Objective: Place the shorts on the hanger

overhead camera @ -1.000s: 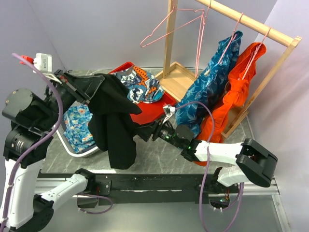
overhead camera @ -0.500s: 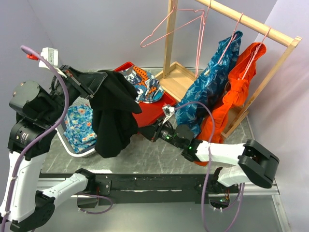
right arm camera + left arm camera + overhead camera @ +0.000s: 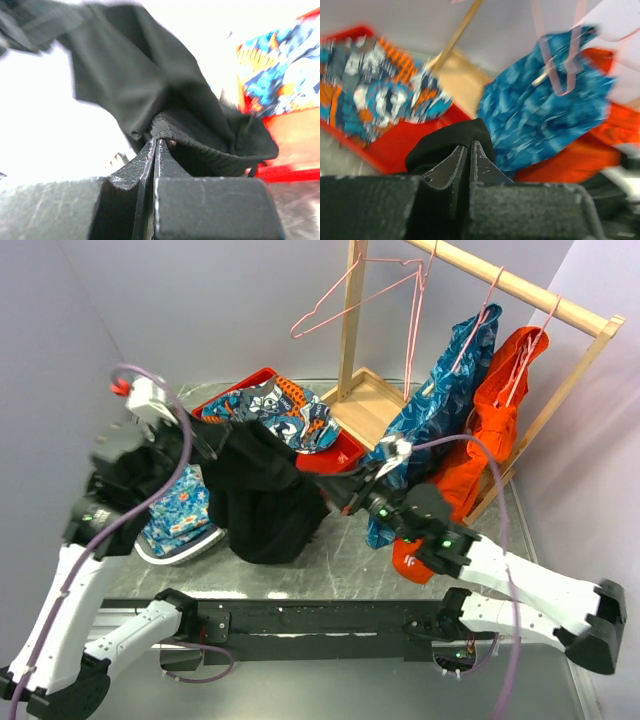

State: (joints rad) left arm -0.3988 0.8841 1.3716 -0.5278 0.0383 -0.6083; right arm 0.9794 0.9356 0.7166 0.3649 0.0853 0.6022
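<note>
**A:** Where are your shorts (image 3: pixel 262 502)?

**B:** Slung between your two arms above the table, in front of the red tray (image 3: pixel 332 458).

**A:** And your grips?

**B:** Your left gripper (image 3: pixel 469 148) pinches one end, jaws pressed together. Your right gripper (image 3: pixel 156 141) pinches a fold of the edge. The bare pink hanger (image 3: pixel 380 294) hangs on the rail (image 3: pixel 520 287), well apart

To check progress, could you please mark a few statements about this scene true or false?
Both the left gripper and the right gripper are shut on the black shorts. True.
The shorts hang on a hanger. False: only the grippers hold them.
One pink hanger on the wooden rail is empty. True.
The orange garment lies in the red tray. False: the orange garment hangs from the rail; the red tray holds a patterned garment.
</note>
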